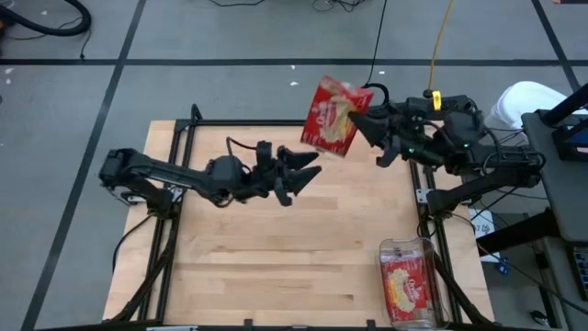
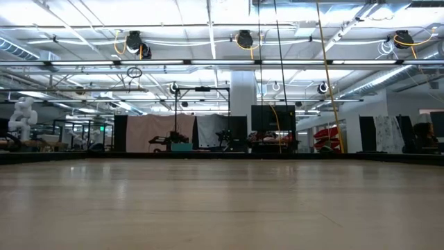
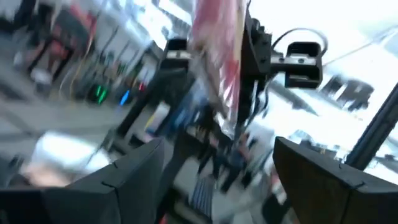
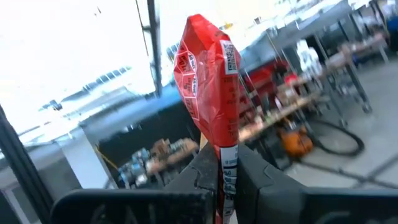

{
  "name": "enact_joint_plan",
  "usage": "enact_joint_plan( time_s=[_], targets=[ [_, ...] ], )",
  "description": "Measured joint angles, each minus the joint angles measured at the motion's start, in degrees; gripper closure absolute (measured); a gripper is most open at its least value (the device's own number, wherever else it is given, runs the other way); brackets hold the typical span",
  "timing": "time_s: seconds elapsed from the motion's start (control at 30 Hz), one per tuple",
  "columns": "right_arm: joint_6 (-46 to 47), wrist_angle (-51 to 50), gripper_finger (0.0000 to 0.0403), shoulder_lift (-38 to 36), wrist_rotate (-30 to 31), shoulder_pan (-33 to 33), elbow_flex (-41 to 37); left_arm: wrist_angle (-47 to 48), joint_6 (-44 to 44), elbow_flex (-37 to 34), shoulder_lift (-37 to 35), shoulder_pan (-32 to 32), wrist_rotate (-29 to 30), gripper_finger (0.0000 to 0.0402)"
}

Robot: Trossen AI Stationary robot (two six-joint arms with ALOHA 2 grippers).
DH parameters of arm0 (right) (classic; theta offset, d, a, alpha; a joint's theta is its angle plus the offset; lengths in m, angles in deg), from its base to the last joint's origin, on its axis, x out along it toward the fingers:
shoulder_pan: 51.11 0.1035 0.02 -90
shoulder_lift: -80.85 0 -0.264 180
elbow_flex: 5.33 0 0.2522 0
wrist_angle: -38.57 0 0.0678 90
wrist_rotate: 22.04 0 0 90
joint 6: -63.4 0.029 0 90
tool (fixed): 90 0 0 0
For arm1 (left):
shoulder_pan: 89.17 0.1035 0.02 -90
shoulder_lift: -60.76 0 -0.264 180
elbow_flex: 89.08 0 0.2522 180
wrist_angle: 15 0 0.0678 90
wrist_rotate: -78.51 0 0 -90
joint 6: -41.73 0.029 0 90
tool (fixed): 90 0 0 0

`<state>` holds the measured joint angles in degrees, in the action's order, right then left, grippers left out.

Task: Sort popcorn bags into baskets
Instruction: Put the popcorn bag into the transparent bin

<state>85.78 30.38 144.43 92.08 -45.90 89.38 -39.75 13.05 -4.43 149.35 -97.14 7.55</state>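
Note:
My right gripper [image 1: 358, 121] is raised over the table's far right part, shut on a red popcorn bag [image 1: 333, 117] whose yellow popcorn picture faces up. The right wrist view shows this bag [image 4: 208, 87] edge-on, standing out beyond the fingers. My left gripper [image 1: 308, 175] is open, close to the bag's left and near side, touching nothing. Its wrist view shows the bag [image 3: 217, 62] ahead, beyond the open fingers. The clear bin [image 1: 397, 246] stands at the table's near right corner with a red bag [image 1: 407, 283] lying flat inside. The low view shows neither gripper. My right gripper pinches the bag between its two fingers by a flat sealed edge strip [image 4: 227, 163] on the bag's right side. The fingers come roughly level from the table's right. The bag is lifted clear of the table and sticks out past the fingertips.
Bare wooden tabletop [image 1: 276, 257] spreads below both arms. A black frame rail [image 1: 239, 122] runs along the far edge and dark struts along the left and right sides. A yellow cable [image 1: 439, 46] hangs behind the right arm. Equipment stands right of the table.

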Motion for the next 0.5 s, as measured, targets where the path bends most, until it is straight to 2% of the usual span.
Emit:
enact_joint_plan(
  time_s=[0.13, 0.23, 0.5],
  targets=[
    [-2.9, 7.6, 0.0390, 0.0, -0.1, 0.0, -2.1, -16.2, 4.1, 0.0, 5.1, 0.3, 0.8, 0.0096],
    [-4.8, 13.5, 0.0390, 0.0, -0.2, 0.0, -4.5, -23.4, 4.0, 0.0, 7.2, 1.0, 1.7, 0.0108],
    [-2.3, 25.6, 0.0390, 0.0, -0.2, 0.0, -12.9, -28.5, 4.6, 0.0, 8.2, 3.6, 0.0, 0.0150]
  ],
)
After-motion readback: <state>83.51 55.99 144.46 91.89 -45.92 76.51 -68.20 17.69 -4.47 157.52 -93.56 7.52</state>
